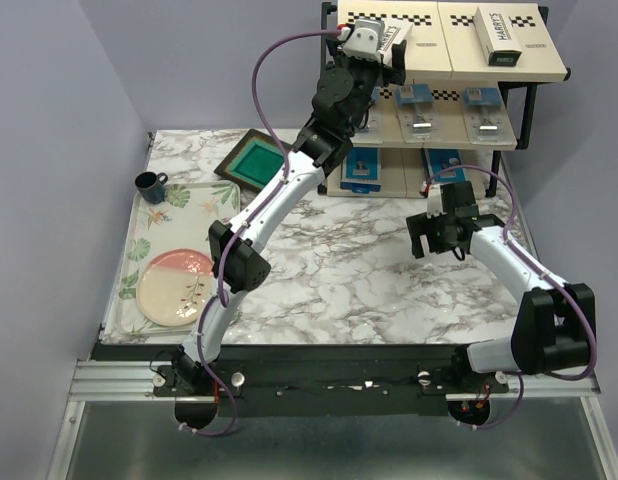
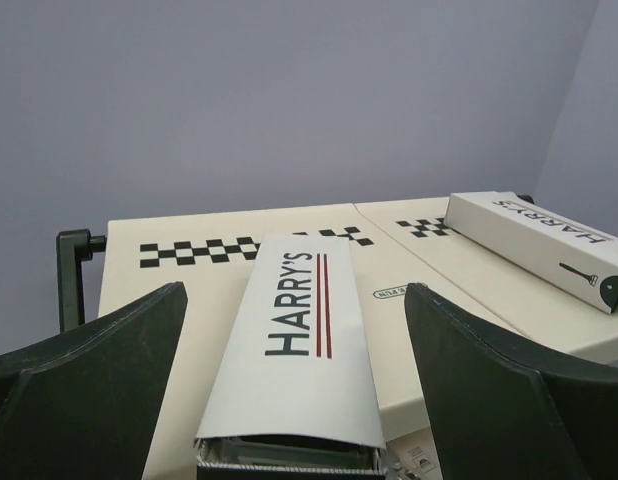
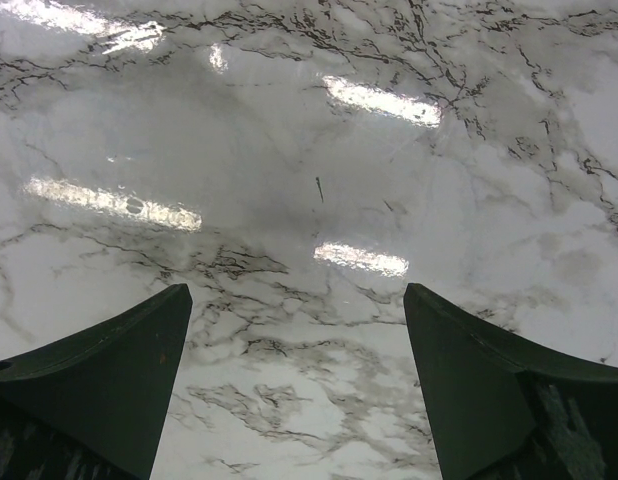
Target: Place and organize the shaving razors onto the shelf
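The shelf [image 1: 459, 62] stands at the far right of the table. One white HARRY'S box [image 1: 502, 36] lies on its top board at the right, also in the left wrist view [image 2: 549, 245]. A second HARRY'S box [image 2: 299, 330] lies on the top board at the left [image 1: 393, 38]. My left gripper [image 2: 294, 290] is open around this box, with a gap on each side. Small blue razor packs lie on the middle board [image 1: 482, 105] and on the bottom board [image 1: 363, 168]. My right gripper [image 1: 439, 243] is open and empty above the marble table [image 3: 297, 290].
A floral tray [image 1: 154, 225] at the left holds a pink plate [image 1: 179, 288] and a dark mug [image 1: 151, 183]. A dark square frame with a green centre [image 1: 257, 160] lies left of the shelf. Walls close in at the left, back and right.
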Controlling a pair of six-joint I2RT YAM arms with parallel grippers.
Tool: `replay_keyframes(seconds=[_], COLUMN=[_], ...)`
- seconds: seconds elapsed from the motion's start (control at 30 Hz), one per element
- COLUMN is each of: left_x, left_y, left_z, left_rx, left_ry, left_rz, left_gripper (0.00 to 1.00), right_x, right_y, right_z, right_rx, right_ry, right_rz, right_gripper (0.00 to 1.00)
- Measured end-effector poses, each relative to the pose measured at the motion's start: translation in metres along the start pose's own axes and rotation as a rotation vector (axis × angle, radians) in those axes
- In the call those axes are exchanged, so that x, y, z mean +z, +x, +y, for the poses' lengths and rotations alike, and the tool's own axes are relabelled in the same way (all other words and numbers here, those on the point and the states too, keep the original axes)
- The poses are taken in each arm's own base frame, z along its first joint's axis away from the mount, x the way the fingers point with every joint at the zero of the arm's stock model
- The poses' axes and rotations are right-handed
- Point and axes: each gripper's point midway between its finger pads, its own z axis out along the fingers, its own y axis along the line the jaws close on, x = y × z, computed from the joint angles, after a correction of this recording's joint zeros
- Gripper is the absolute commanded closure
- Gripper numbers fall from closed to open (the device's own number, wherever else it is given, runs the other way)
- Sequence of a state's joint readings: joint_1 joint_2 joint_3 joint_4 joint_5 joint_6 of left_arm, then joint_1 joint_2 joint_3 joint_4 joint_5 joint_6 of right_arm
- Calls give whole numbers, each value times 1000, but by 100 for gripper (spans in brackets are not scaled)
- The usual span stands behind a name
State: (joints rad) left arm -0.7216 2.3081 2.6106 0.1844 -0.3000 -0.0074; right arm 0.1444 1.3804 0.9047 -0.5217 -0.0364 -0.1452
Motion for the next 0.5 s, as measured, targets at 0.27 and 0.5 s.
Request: replay_keyframes(seconds=[0.27,0.5], left_x=[1,-9], left_y=[-10,-50], left_z=[-4,-14], left_rx=[-6,31], left_ry=[23,142], left_rz=[-38,-89], left_gripper=[1,1], right_x=[3,3], right_y=[2,2], right_z=[0,-1], right_rx=[3,6], right_ry=[-4,-2], right_rz=[12,12], right_gripper=[5,5])
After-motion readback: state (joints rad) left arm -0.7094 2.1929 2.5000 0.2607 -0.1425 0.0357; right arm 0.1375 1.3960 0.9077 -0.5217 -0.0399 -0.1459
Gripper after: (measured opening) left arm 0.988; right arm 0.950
